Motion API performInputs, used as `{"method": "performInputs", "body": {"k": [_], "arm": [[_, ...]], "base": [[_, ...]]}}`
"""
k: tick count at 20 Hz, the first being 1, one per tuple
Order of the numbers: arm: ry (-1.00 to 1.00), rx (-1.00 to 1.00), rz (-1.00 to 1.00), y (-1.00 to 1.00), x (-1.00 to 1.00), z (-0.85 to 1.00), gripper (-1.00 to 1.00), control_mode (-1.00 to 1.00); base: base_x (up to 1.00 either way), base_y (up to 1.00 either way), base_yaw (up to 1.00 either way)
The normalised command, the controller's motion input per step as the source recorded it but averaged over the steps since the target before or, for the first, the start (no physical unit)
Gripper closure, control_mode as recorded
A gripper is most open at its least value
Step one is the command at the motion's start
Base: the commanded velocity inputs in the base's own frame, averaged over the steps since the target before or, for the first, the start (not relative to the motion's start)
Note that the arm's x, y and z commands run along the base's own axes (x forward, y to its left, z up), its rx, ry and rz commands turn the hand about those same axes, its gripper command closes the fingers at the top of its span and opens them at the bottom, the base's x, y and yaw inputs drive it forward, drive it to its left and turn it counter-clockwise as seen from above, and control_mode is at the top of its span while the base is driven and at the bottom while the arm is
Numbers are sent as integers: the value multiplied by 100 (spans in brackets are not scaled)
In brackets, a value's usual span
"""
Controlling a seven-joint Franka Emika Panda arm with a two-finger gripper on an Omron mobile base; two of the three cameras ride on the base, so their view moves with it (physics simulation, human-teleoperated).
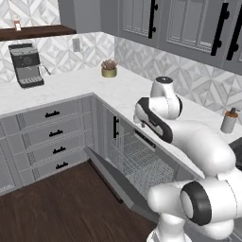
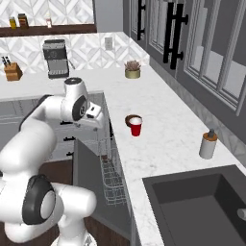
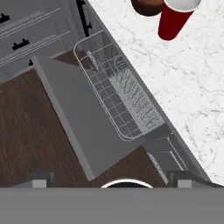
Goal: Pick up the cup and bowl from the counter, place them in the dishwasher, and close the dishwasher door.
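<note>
On the white marble counter (image 2: 158, 120), near its front edge, stands the cup (image 2: 136, 126), a red tapered party cup with a white rim and inside. Touching it, or nearly so, on the far side sits the bowl (image 2: 129, 118), small, round and dark reddish-brown. Below the edge, the dishwasher door (image 3: 83, 118) hangs open, and the silver wire rack (image 3: 118, 96) shows inside the dishwasher (image 2: 113, 178). The jaws (image 3: 111, 177) stand wide apart and hold nothing, above the open door; in the hand view the cup and bowl lie well away from them at the far upper right.
</note>
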Motion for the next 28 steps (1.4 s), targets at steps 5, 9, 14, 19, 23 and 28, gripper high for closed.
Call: {"method": "performInputs", "body": {"k": [5,9,14,19,23,28], "arm": [[19,0,-7,-1,46,-2,-100,-100],[12,-2,1,-16,35,-5,-100,-100],[5,-8,5,-16,27,-18,-100,-100],[0,-3,3,-29,34,-7,-100,-100],[-1,0,4,-36,29,0,-100,-100],[-1,0,3,-32,35,-1,-100,-100]], "base": [[0,0,0],[0,0,0],[0,0,0],[0,0,0],[0,0,0],[0,0,0]]}}
